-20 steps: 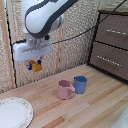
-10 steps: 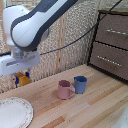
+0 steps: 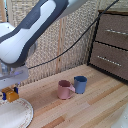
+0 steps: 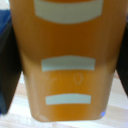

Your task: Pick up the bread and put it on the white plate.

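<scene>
No text, label, brand or number reads clearly; faint embossed marks on the toast [image 4: 65, 75] in the wrist view stay illegible.

The plate [image 3: 14, 114] lies on the bench [image 3: 95, 107] at the exterior view's lower left corner, partly cut by the picture's edge. Just above its far rim hangs the claw [image 3: 9, 93] with the toast [image 3: 10, 94] between its fingers, clear of the bench. The arm [image 3: 30, 30] rises from there up and toward the exterior view's right. Well to the right of the plate, near the bench's middle, two cups stand side by side and touching: the mug [image 3: 64, 89] on the left and the cup [image 3: 80, 84] on the right, slightly farther back. A chest of drawers [image 3: 112, 42] stands behind the bench at the exterior view's right. A wicker screen [image 3: 75, 37] runs behind everything. In the wrist view the toast [image 4: 62, 60] fills nearly the whole picture, with the bench [image 4: 122, 107] beneath it.
</scene>
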Controlling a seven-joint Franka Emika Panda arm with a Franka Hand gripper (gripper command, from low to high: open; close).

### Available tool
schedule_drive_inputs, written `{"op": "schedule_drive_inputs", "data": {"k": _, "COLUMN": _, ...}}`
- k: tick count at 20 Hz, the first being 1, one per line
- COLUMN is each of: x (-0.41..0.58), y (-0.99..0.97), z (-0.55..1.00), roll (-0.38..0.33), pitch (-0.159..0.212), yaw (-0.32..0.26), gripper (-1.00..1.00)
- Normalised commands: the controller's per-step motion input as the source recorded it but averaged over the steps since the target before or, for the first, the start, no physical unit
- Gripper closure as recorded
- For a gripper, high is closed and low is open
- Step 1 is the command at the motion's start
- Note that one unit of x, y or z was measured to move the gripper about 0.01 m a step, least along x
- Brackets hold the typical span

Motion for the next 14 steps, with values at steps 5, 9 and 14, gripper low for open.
{"op": "schedule_drive_inputs", "data": {"k": 5, "x": 0.329, "y": 0.29, "z": -0.49, "roll": -0.099, "pitch": 0.0, "yaw": 0.058, "gripper": 1.0}}
{"op": "schedule_drive_inputs", "data": {"k": 9, "x": 0.376, "y": 0.06, "z": -0.23, "roll": -0.213, "pitch": -0.033, "yaw": 0.082, "gripper": 1.0}}
{"op": "schedule_drive_inputs", "data": {"k": 14, "x": 0.449, "y": 0.08, "z": -0.01, "roll": -0.225, "pitch": -0.104, "yaw": 0.073, "gripper": -1.0}}
